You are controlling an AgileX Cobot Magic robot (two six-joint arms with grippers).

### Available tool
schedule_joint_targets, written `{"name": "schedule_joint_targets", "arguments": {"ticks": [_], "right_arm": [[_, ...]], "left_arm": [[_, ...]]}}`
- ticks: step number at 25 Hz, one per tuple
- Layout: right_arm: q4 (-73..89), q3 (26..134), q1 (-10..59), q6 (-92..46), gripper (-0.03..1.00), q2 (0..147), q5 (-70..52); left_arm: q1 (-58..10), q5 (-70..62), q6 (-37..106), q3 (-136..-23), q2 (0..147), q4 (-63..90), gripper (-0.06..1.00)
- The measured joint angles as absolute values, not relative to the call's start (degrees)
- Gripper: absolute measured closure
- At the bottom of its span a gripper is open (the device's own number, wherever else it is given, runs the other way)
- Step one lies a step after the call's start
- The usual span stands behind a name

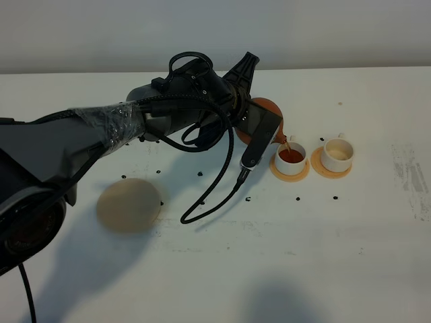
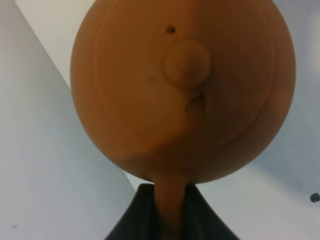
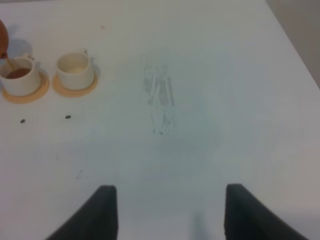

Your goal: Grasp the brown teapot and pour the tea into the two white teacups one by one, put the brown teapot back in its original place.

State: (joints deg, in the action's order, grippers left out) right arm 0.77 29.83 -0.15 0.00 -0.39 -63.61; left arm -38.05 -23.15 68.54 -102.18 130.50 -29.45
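The left arm's fingers (image 2: 142, 220) are clamped on the handle of the squat reddish-brown clay teapot (image 1: 267, 108). It is tilted with its spout over the nearer small white teacup (image 1: 281, 160), and dark tea (image 1: 291, 155) is running in. The second white teacup (image 1: 337, 153), apparently empty, stands just beside it to the right with nothing between; the right arm's fingers (image 3: 105, 212) hang apart, and the pale beige round coaster (image 1: 128, 205) lies well apart to the left.
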Motion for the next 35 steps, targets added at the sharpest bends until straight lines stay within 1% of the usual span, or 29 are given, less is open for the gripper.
{"name": "schedule_joint_targets", "arguments": {"ticks": [35], "right_arm": [[0.77,29.83,-0.15,0.00,0.51,-0.39,-63.61]], "left_arm": [[-38.25,-21.62,70.98,-102.18,130.50,-30.74,0.86]]}}
